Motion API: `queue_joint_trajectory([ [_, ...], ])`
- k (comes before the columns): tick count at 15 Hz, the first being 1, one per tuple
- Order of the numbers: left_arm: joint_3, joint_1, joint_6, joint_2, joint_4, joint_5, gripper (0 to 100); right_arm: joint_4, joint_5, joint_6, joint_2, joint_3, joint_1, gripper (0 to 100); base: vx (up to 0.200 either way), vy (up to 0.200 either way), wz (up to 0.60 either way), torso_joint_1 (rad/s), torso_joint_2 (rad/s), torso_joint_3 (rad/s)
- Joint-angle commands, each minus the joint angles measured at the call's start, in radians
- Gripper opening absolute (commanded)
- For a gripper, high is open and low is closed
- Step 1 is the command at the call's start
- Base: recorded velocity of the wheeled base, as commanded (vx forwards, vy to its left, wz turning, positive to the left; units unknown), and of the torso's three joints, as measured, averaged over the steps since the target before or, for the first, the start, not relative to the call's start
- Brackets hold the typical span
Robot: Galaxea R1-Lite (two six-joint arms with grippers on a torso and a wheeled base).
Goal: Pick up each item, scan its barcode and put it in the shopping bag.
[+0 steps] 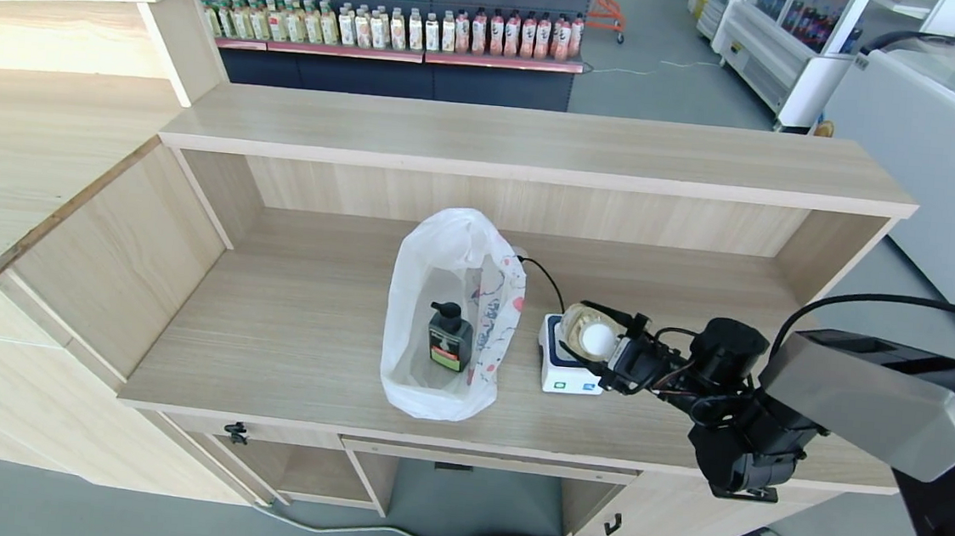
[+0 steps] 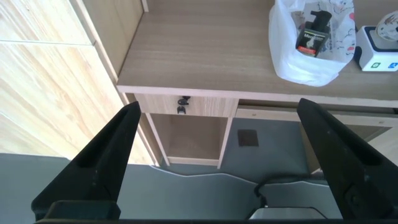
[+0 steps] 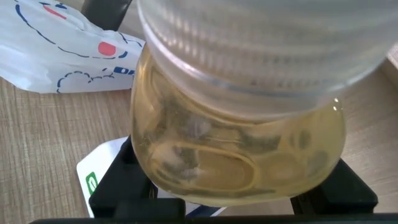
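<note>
My right gripper (image 1: 600, 339) is shut on a clear bottle of yellowish liquid with a white cap (image 1: 595, 337), held on its side just above the white barcode scanner (image 1: 561, 375). Up close, the bottle (image 3: 236, 149) hides most of the scanner (image 3: 99, 177) beneath it. A white shopping bag (image 1: 448, 317) stands open on the counter left of the scanner, with a dark pump bottle (image 1: 449, 337) upright inside. My left gripper (image 2: 224, 168) hangs open below the counter's front edge, well away from the bag (image 2: 311, 43) and the pump bottle (image 2: 312, 34).
The wooden counter (image 1: 303, 322) has a raised back shelf (image 1: 539, 141) and a side wall on the left. A black cable (image 1: 545, 278) runs from the scanner toward the back. Drawers and an open recess (image 2: 189, 134) lie under the counter.
</note>
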Motion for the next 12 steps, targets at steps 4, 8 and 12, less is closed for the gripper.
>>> queue_joint_trajectory([
  [4, 0.000, 0.001, 0.000, 0.000, 0.000, 0.000, 100, 0.004, -0.001, 0.057, -0.006, -0.006, 0.000, 0, 0.000, 0.000, 0.00, 0.000, 0.00, 0.000],
  [8, 0.000, 0.001, 0.000, 0.000, 0.000, 0.000, 100, 0.004, -0.007, 0.350, -0.185, -0.069, 0.003, 0, 0.000, 0.000, 0.00, 0.000, 0.00, 0.000],
  [12, 0.000, 0.001, 0.002, 0.000, 0.000, 0.000, 100, 0.090, -0.034, 0.480, -0.322, 0.015, -0.079, 0, 0.000, 0.000, 0.00, 0.000, 0.00, 0.000],
])
